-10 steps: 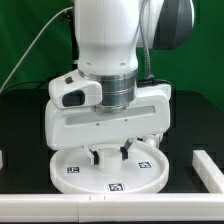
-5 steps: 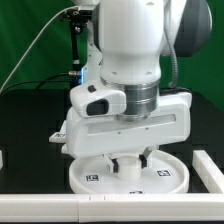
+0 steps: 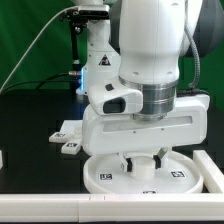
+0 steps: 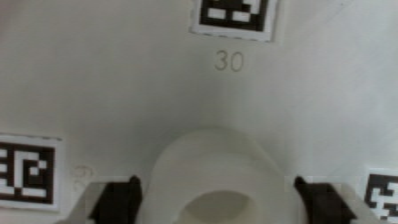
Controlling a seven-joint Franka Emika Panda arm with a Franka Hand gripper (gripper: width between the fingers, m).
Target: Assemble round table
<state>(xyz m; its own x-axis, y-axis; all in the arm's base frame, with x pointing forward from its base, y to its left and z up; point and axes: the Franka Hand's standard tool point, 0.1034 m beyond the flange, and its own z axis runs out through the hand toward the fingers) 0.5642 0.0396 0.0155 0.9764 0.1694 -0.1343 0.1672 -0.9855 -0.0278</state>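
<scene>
Your gripper (image 3: 143, 164) pinches the central hub (image 4: 217, 160) of the white disc (image 3: 103, 178), which lies near, toward the exterior view's right.

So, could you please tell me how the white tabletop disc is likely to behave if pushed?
The disc looks like stiff moulded plastic, so it probably won't flex. Lying flat and wide on the black table, it should slide rather than tip or roll. Its smooth face may be slippery; the claw astride the central hub seems the surer hold.
</scene>
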